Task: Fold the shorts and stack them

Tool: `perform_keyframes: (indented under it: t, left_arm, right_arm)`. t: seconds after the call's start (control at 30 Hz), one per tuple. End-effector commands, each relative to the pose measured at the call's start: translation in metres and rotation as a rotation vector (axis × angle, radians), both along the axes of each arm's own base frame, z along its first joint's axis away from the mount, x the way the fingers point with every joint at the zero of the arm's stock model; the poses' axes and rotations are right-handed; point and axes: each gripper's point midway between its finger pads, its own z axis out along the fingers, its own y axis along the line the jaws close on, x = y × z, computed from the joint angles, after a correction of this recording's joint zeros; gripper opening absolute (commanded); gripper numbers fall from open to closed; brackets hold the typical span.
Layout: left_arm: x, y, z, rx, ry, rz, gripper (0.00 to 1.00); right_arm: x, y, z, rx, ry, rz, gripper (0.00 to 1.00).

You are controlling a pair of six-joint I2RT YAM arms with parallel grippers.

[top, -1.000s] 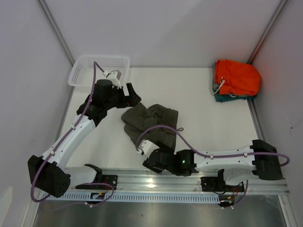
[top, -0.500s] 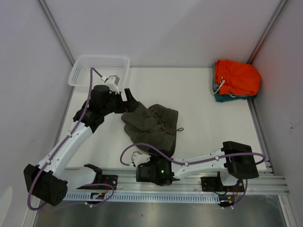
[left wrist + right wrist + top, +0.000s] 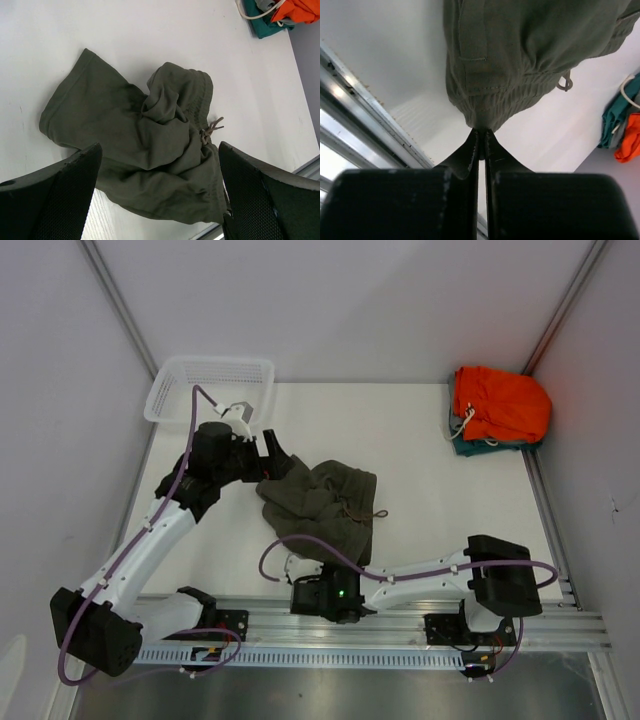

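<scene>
Olive-green cloth, the shorts [image 3: 320, 502] lie crumpled mid-tabletop [image 3: 430, 490], their drawstring trailing to the right; the right fingers [image 3: 470, 155] are pressed together on the near edge of the elastic waistband; the left fingers [image 3: 70, 180] are spread wide above the far-left leg, gripping nothing; orange shorts [image 3: 500, 405] rest on a teal garment [image 3: 462, 445] in the far right corner; a white basket [image 3: 210, 380] stands far left.
</scene>
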Motion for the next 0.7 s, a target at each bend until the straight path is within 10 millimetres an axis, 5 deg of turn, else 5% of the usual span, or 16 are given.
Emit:
perform_keyframes:
  t: [0.0, 0.1, 0.13, 0.27, 0.43, 0.67]
  left_arm:
    - [-0.002, 0.000, 0.010, -0.007, -0.041, -0.022, 0.99]
    - [-0.005, 0.000, 0.012, -0.005, -0.054, -0.035, 0.99]
    - [-0.007, 0.000, 0.015, -0.007, -0.062, -0.039, 0.99]
    - [-0.015, 0.003, 0.022, -0.017, -0.104, -0.047, 0.99]
    - [-0.033, -0.013, 0.035, -0.120, -0.211, -0.158, 0.99]
    - [-0.062, -0.043, 0.003, -0.147, -0.263, -0.272, 0.99]
  right_arm:
    - [0.016, 0.011, 0.039, 0.159, 0.007, -0.050, 0.00]
    - [0.043, 0.008, 0.086, 0.345, 0.051, -0.134, 0.00]
    - [0.063, -0.004, 0.115, 0.434, 0.038, -0.194, 0.00]
    - [0.099, -0.041, 0.167, 0.611, 0.045, -0.306, 0.00]
    - [0.125, -0.071, 0.196, 0.721, 0.070, -0.370, 0.00]
    - [0.147, -0.099, 0.216, 0.756, 0.020, -0.441, 0.00]
